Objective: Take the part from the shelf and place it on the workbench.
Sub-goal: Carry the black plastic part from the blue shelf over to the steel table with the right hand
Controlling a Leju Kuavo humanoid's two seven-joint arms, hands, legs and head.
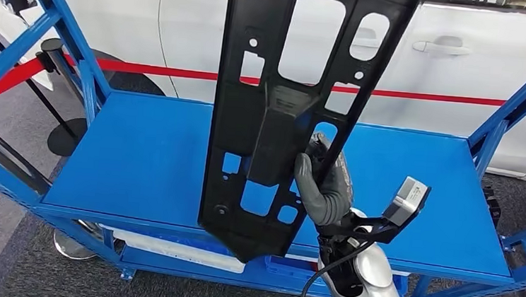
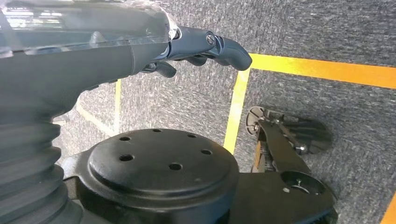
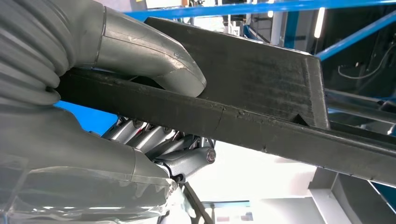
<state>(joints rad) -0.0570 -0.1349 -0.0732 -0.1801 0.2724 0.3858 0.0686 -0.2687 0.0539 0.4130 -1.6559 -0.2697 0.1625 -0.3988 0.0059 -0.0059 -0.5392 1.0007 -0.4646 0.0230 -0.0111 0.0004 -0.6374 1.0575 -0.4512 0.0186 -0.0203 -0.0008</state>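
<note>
While gripped by right robot hand [image 1: 324, 185], black part [image 1: 284, 115] upright over blue shelf [image 1: 139, 160].

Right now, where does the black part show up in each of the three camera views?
Head view: the black part stands nearly upright at centre, held by the right hand above the blue shelf.
Left wrist view: not in it; carpet and yellow floor lines.
Right wrist view: its edge runs across the frame, pinched under the thumb.
Shared landmark: the right hand, in the head and right wrist views.
</note>
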